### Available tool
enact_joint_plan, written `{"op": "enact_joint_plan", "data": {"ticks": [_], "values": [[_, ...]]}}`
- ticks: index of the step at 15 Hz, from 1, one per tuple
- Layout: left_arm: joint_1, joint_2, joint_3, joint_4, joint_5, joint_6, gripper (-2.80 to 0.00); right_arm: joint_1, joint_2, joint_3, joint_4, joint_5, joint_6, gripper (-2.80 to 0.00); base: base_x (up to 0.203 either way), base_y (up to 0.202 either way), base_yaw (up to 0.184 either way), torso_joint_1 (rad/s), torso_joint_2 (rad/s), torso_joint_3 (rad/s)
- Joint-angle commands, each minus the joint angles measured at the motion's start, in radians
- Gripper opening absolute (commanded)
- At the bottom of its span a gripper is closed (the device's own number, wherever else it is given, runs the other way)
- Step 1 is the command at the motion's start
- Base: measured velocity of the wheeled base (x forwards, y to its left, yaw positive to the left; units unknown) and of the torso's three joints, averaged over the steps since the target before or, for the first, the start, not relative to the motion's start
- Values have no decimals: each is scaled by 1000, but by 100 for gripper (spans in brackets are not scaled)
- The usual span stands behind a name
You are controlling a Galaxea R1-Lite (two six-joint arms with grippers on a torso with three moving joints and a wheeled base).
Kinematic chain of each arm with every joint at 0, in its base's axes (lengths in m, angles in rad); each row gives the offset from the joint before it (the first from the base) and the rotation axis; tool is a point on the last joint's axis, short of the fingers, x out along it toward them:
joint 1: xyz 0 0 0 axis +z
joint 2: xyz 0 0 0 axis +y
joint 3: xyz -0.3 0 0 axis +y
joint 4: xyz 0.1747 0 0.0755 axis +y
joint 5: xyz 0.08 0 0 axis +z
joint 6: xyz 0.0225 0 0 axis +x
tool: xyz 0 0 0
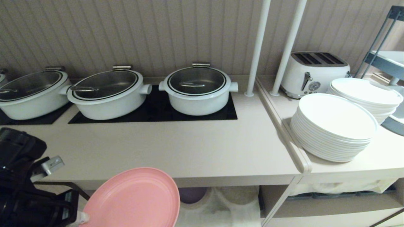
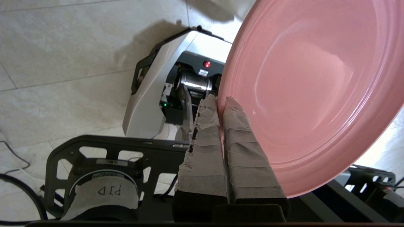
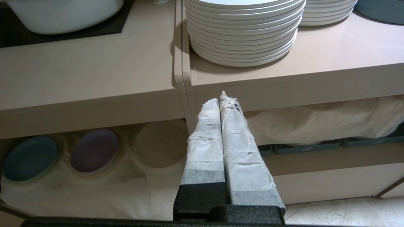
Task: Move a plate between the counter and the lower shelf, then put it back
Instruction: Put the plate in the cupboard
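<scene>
Your left gripper [image 2: 220, 104] pinches the plate [image 1: 134, 198] by its rim, tilted, below the counter [image 1: 189, 151] edge ahead of you

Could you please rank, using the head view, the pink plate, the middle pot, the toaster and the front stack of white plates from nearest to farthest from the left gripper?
1. The pink plate, pinched at its rim by the left gripper, low on the left.
2. The middle pot, on the counter's black panel.
3. The front stack of white plates, right.
4. The toaster, far right by the wall.
</scene>
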Motion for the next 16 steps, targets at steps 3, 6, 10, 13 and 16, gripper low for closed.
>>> {"op": "enact_joint_plan", "data": {"ticks": [3, 6, 10, 13, 16], "values": [[0, -1, 12, 3, -2, -2, -280, 0, 0, 0, 0, 0, 0, -280, 0, 0, 0, 0, 0, 0], [0, -2, 25, 3, -1, -2, -280, 0, 0, 0, -1, 0, 0, -280, 0, 0, 0, 0, 0, 0], [0, -16, 32, 3, -1, 1, -280, 0, 1, 0, 0, 0, 0, -280, 0, 0, 0, 0, 0, 0], [0, -22, 33, 3, -1, 1, -280, 0, 0, 0, -1, 0, 0, -280, 0, 0, 0, 0, 0, 0], [-2, -22, 39, 3, -2, 3, -280, 0, 0, 0, -1, 0, 0, -280, 0, 0, 0, 0, 0, 0]]}}
